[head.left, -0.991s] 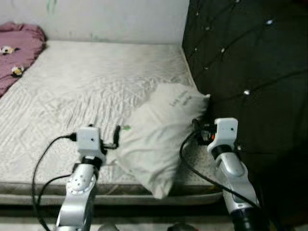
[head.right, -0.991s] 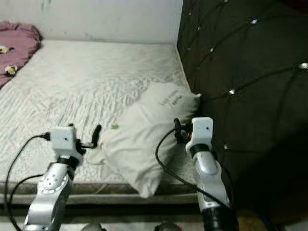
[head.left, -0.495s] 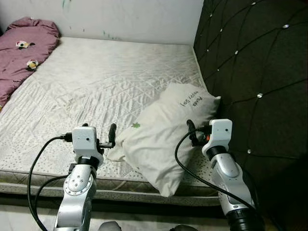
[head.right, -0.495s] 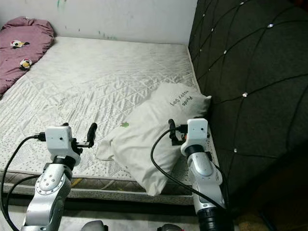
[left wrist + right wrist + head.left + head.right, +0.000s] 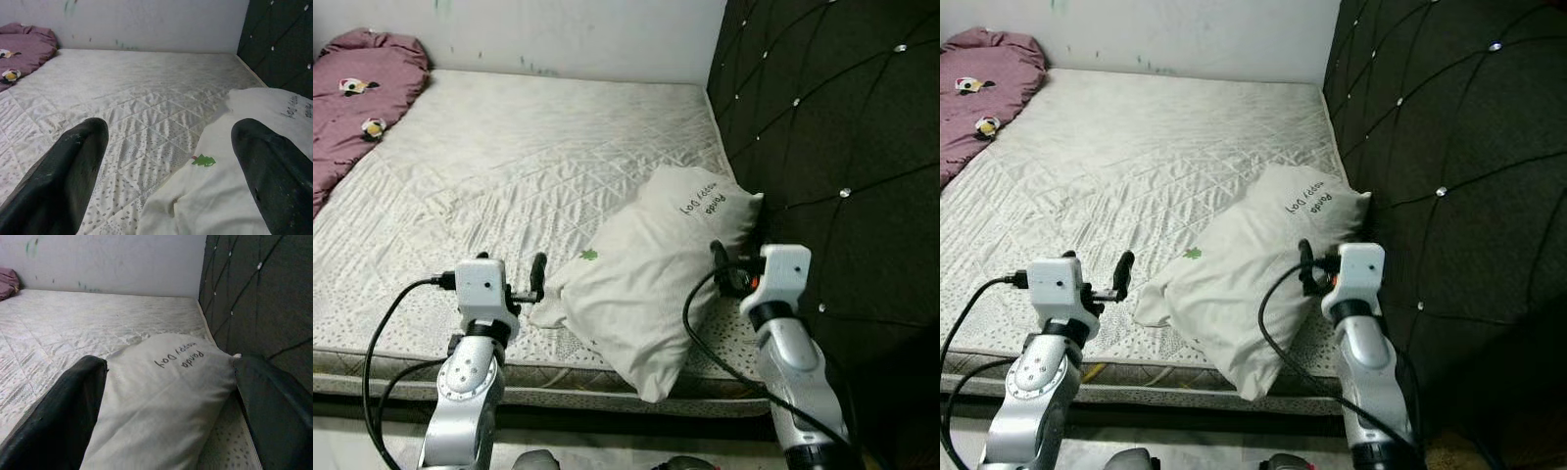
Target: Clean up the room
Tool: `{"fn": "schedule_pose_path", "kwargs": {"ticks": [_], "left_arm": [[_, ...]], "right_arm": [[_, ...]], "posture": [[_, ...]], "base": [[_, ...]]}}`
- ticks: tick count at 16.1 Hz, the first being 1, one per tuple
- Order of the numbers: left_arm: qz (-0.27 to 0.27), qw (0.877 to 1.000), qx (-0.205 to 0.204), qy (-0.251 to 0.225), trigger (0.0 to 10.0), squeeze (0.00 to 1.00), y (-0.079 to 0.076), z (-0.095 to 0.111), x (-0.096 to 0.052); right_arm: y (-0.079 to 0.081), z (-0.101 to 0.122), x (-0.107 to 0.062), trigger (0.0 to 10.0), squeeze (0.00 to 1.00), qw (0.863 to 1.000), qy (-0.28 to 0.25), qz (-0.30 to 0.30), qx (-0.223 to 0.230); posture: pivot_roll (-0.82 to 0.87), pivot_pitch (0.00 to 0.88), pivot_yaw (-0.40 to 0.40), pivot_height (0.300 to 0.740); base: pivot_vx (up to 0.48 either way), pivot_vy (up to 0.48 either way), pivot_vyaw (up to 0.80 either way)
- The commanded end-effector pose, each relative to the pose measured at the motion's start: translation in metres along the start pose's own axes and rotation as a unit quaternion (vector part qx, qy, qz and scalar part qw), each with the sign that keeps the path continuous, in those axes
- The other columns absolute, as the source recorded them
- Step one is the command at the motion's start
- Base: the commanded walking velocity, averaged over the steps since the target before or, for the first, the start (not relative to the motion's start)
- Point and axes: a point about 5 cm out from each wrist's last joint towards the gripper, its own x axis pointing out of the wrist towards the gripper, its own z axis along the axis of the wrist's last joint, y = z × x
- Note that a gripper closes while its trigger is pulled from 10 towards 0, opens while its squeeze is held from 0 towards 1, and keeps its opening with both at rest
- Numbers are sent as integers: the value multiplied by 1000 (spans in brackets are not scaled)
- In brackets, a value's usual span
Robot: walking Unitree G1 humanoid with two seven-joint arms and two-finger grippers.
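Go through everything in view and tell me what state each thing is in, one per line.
Pillow: lying askew on the mattress, one corner against the headboard.
Mattress: bare, quilted cover wrinkled.
Purple blanket: bunched at the far corner.
Left gripper: open, beside the pillow.
Right gripper: open, at the pillow's edge.

A bedroom in a home.
A bare quilted white mattress (image 5: 509, 166) fills the frame's middle, a dark tufted studded headboard (image 5: 832, 147) at right, a printed white pillow (image 5: 651, 269) lower centre, a crumpled maroon blanket (image 5: 357, 93) upper left.

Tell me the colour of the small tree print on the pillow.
The tree print on the pillow is green; the left wrist view shows it best.
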Motion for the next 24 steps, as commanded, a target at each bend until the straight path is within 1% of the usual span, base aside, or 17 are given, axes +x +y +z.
{"fn": "schedule_pose_path", "kwargs": {"ticks": [1, 4, 7, 8, 9, 11, 14, 24], "left_arm": [[-3, 1000, 8, -2, 10000, 0, 0, 3, 0], [5, 1000, 6, 0, 10000, 0, 0, 3, -2], [29, 1000, 2, -1, 10000, 0, 3, 2, -9], [32, 999, 1, 0, 10000, 0, 3, 1, -10], [43, 999, -2, 4, 10000, 0, 5, -1, -15], [48, 999, -5, 5, 10000, 0, 4, -1, -16], [44, 999, -8, 9, 10000, 0, 3, -2, -15], [29, 1000, 3, 10, 10000, 0, 2, -1, -9]], "right_arm": [[0, 5, 0, 10000, 0, 1000, -5, -4, -1], [0, 4, 1, 10000, 0, 1000, 3, 1, -6], [2, 2, 6, 10000, 0, 999, 12, 26, -15], [3, 2, 7, 10000, 0, 999, 13, 29, -16], [5, 3, 10, 10000, 0, 999, 14, 37, -17], [8, 3, 12, 10000, 0, 999, 14, 45, -19], [9, 3, 12, 10000, 0, 999, 14, 46, -18], [9, 2, 12, 10000, 0, 999, 10, 38, -10]], "posture": [[-1, 0, -12, 740], [21, 0, -39, 740], [54, 0, -86, 740], [56, 0, -89, 740], [67, 0, -105, 740], [71, 0, -110, 740], [61, 0, -101, 740], [52, 0, -77, 740]], "base": [[0, 0, 0], [0, 0, 0], [0, 0, 0], [0, 0, 0], [0, 0, 0], [0, 0, 0], [0, 0, 0], [0, 0, 0]]}}
